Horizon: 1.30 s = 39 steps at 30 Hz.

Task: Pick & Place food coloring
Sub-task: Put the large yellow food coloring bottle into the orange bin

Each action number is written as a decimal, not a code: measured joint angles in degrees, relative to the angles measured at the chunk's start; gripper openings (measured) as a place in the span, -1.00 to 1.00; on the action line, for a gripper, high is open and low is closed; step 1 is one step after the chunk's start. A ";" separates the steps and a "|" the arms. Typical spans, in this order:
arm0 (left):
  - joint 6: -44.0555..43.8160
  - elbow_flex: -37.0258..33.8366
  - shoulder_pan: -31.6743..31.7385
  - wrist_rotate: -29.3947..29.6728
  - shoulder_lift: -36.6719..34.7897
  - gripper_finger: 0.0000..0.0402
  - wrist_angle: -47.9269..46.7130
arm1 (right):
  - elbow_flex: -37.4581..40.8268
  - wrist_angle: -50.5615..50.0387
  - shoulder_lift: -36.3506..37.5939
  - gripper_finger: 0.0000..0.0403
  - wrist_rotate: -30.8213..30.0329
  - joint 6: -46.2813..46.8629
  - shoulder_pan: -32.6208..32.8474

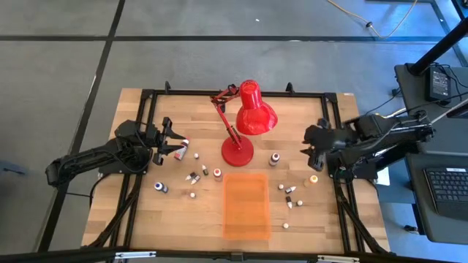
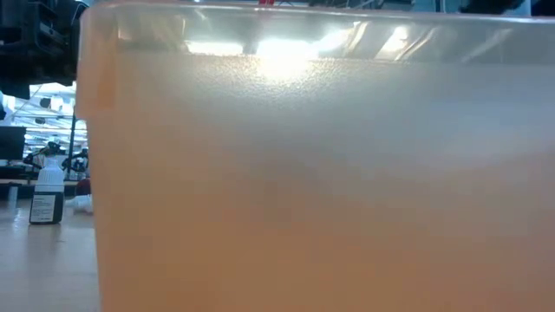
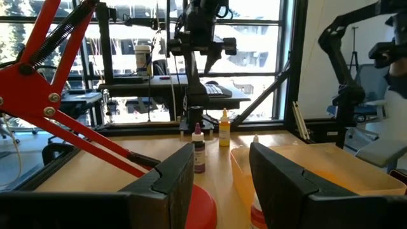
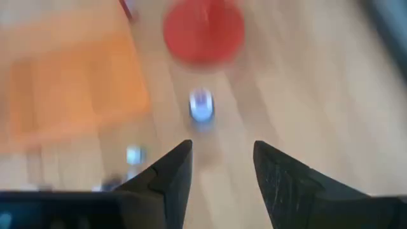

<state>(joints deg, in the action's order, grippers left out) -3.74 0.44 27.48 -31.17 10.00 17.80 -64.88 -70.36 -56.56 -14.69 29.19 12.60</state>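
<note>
A: On the wooden tabletop [image 1: 139, 219]?
B: Food coloring [image 1: 196, 176] bottles lie scattered around the red lamp [image 1: 247, 120] and orange tray [image 1: 245, 204].
A: Hands?
B: Left hand [image 1: 178, 146] and right hand [image 1: 310, 150] both empty, fingers apart, above the bottles

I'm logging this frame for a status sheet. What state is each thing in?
Left gripper: open, empty, raised over the table's left side by a red bottle.
Right gripper: open, empty, above the table's right side.
Bottles: scattered on the table, none in the tray, caps on.
Tray: flat on the table, empty.
Lamp: upright on its base, shade tilted down.
</note>
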 joint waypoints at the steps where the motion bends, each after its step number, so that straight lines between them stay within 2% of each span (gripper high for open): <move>1: 0.00 0.00 -0.02 0.01 0.00 -0.26 -0.01 | -1.08 -4.38 -1.32 -0.16 1.20 3.46 0.00; 4: 0.02 0.00 0.00 0.01 0.00 -0.26 0.05 | -1.50 -11.81 -3.31 -0.16 3.10 11.49 0.00; 11: 0.01 0.00 -0.01 0.01 0.00 -0.26 0.00 | 4.17 -11.44 -3.36 -0.15 4.91 19.02 0.00; 14: 0.01 0.01 0.00 0.01 0.00 -0.26 0.00 | 5.98 -11.16 -3.35 -0.08 5.38 21.02 0.00; 20: 0.00 0.01 0.00 0.01 0.00 -0.26 -0.01 | 10.18 -8.36 -3.34 0.25 11.78 21.65 0.00; 24: 0.02 0.01 -0.02 0.01 0.00 -0.26 -0.02 | 13.30 -5.54 -3.34 0.40 17.06 21.56 0.00; 32: 0.02 0.01 0.00 0.01 0.00 -0.26 -0.02 | 18.07 -1.15 -3.34 0.43 17.92 21.63 0.02; 39: 0.02 0.01 0.00 0.01 0.00 -0.26 -0.02 | 18.43 2.56 -3.34 0.39 18.50 21.66 0.88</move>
<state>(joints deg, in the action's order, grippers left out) -3.73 0.45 27.48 -31.16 10.00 17.78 -46.46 -67.81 -59.90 3.80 50.85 13.48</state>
